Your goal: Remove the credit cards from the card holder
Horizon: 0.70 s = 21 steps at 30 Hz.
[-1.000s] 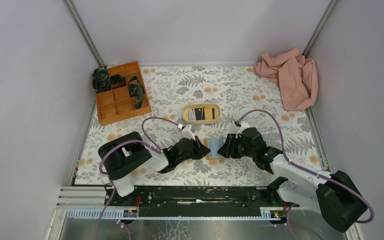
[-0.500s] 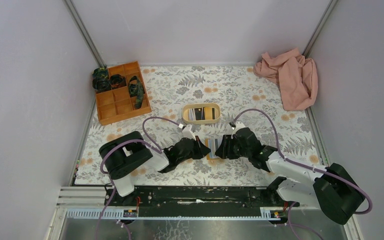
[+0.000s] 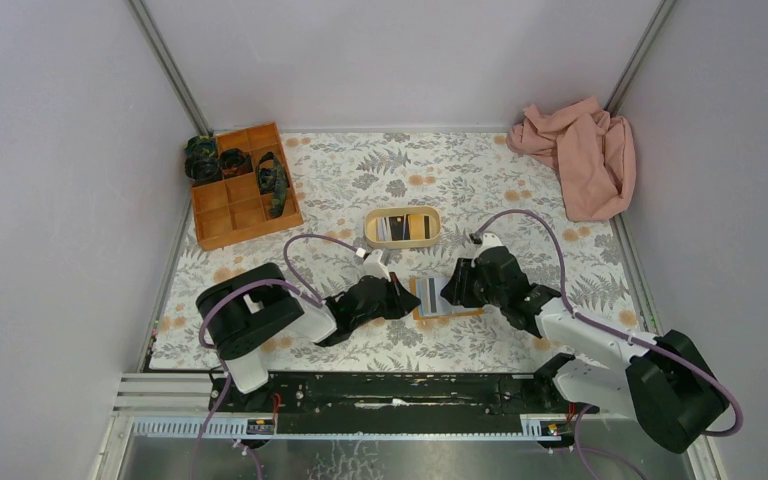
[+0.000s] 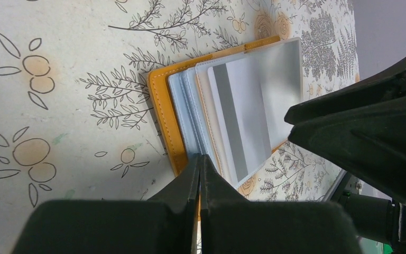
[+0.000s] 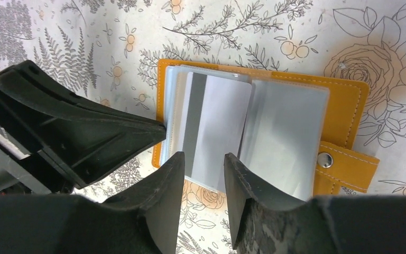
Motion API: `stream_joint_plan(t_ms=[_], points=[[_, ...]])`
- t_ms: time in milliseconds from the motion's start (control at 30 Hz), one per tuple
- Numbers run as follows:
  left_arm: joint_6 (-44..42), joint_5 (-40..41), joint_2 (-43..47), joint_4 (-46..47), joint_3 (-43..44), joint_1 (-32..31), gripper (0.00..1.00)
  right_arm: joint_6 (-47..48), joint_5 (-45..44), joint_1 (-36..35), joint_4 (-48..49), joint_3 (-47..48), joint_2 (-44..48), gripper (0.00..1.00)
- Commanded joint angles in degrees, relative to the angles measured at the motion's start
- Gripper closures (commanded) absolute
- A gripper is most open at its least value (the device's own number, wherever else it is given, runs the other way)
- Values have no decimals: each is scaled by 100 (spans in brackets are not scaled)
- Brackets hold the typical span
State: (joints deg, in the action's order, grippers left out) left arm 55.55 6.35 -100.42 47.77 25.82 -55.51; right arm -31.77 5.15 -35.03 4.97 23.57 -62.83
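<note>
The orange-tan card holder (image 3: pixel 430 299) lies open on the floral mat between my two grippers, its clear sleeves fanned out. A white credit card (image 5: pixel 217 127) with a grey stripe lies inside a sleeve. My left gripper (image 4: pixel 200 160) is shut, its tips resting on the holder's (image 4: pixel 164 116) orange left edge. My right gripper (image 5: pixel 204 161) is open above the striped card's near end, one finger on each side of it, with no grip on it. The snap tab (image 5: pixel 349 164) points right.
A beige oval tray (image 3: pixel 370 228) holding cards sits just behind the holder. An orange compartment box (image 3: pixel 245 185) with dark items stands at the back left. A crumpled pink cloth (image 3: pixel 578 155) lies at the back right. Grey walls enclose the mat.
My right gripper slid left over the holder, then drew back a little, and its jaws have narrowed. The left gripper and the holder have not moved.
</note>
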Motion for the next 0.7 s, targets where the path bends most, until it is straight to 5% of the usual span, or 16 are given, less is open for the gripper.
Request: stream_joint_plan(t_ms=[0,667], points=[[-152,3,-65,-612,-204,19,100,89,56,48,141,1,-165,60],[-141,-10,37,-602,-312,39,100,-121,680,250,864,-337,-684,61]])
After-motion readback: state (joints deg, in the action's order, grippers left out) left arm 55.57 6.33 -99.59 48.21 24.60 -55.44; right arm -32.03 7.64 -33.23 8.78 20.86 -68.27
